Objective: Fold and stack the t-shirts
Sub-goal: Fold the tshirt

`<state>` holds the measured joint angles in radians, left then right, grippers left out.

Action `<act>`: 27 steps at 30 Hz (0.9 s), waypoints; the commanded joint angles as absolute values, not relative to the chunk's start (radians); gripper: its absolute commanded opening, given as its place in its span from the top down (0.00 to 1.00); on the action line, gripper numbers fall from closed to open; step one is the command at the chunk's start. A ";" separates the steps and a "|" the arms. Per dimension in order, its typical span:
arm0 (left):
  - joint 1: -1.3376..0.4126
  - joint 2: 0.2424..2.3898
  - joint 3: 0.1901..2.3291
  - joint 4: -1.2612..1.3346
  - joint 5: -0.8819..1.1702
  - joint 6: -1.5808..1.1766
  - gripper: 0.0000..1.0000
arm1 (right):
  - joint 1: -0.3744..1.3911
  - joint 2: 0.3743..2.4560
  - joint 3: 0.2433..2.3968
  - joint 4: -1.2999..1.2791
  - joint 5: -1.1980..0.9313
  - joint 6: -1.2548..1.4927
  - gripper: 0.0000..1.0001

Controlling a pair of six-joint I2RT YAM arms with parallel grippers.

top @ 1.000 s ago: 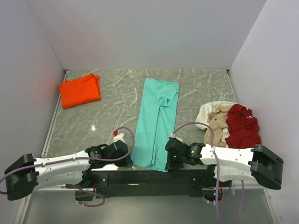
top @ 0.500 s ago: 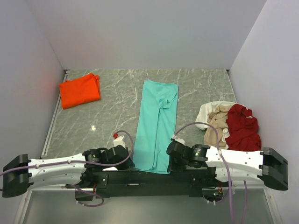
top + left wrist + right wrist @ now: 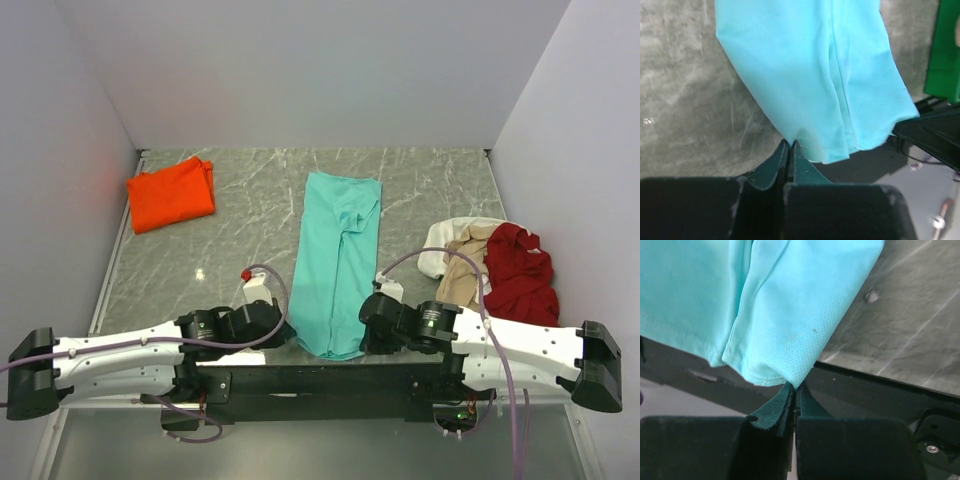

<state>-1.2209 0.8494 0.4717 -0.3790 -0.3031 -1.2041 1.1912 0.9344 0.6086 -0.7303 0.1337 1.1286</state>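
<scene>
The teal t-shirt (image 3: 336, 262) lies as 1 long narrow strip down the middle of the table (image 3: 240, 215). Its far end stops short of the far edge, and its near hem is lifted just short of the near edge and the black base rail (image 3: 320, 382).

The left jaws are pressed together on the near left corner of that hem, with a thin fold of teal cloth pinched between them. The right jaws are clamped the same way on the near right corner. Both sit a little above the table at the near edge, 1 on each side of the strip.

The orange t-shirt (image 3: 171, 193) lies folded near the far left corner, well apart from the teal one, with a wide stretch of bare table between them. A loose pile of dark red, beige and white t-shirts (image 3: 490, 265) sits against the right edge. The strip of bare table between it and the teal t-shirt is narrower.
</scene>
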 commanded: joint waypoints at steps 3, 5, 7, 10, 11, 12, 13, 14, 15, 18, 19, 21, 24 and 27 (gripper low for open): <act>-1.215 0.894 0.552 -0.313 -0.393 -1.140 1.00 | 1.147 0.985 0.693 -0.750 0.242 1.072 1.00; -1.200 0.897 0.564 -0.290 -0.390 -1.100 1.00 | 1.115 0.991 0.709 -0.749 0.248 1.051 1.00; -1.161 0.905 0.574 -0.252 -0.374 -1.071 1.00 | 1.095 0.997 0.735 -0.746 0.256 1.016 1.00; -1.098 0.928 0.591 -0.206 -0.319 -1.019 1.00 | 1.049 1.003 0.773 -0.752 0.267 0.968 1.00; -1.085 0.933 0.594 -0.193 -0.308 -0.994 1.00 | 1.037 1.005 0.784 -0.755 0.270 0.956 1.00; -1.057 0.943 0.597 -0.183 -0.283 -0.983 1.00 | 1.011 1.005 0.793 -0.762 0.271 0.934 1.00; -1.046 0.946 0.601 -0.167 -0.276 -0.973 1.00 | 1.000 1.002 0.808 -0.762 0.278 0.924 1.00; -1.036 0.951 0.617 -0.163 -0.273 -0.951 1.00 | 0.985 1.000 0.816 -0.762 0.279 0.913 1.00; -1.016 0.960 0.624 -0.160 -0.262 -0.942 1.00 | 0.973 0.999 0.822 -0.761 0.278 0.890 1.00; -0.976 0.979 0.652 -0.129 -0.242 -0.901 1.00 | 0.927 1.005 0.859 -0.764 0.276 0.842 1.00; -0.967 0.986 0.661 -0.120 -0.224 -0.891 1.00 | 0.902 1.014 0.880 -0.767 0.279 0.830 1.00; -0.936 1.014 0.684 -0.097 -0.210 -0.865 1.00 | 0.879 1.022 0.900 -0.764 0.285 0.799 1.00; -0.896 1.049 0.716 -0.051 -0.175 -0.831 1.00 | 0.848 1.045 0.934 -0.735 0.275 0.766 1.00; -0.859 1.088 0.750 -0.009 -0.137 -0.805 1.00 | 0.813 1.075 0.966 -0.719 0.270 0.733 1.00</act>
<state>-0.8917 1.0641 0.6872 -0.1070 -0.1959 -0.8707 0.8448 1.0481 0.9012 -0.7490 0.2470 0.7994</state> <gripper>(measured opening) 0.021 0.018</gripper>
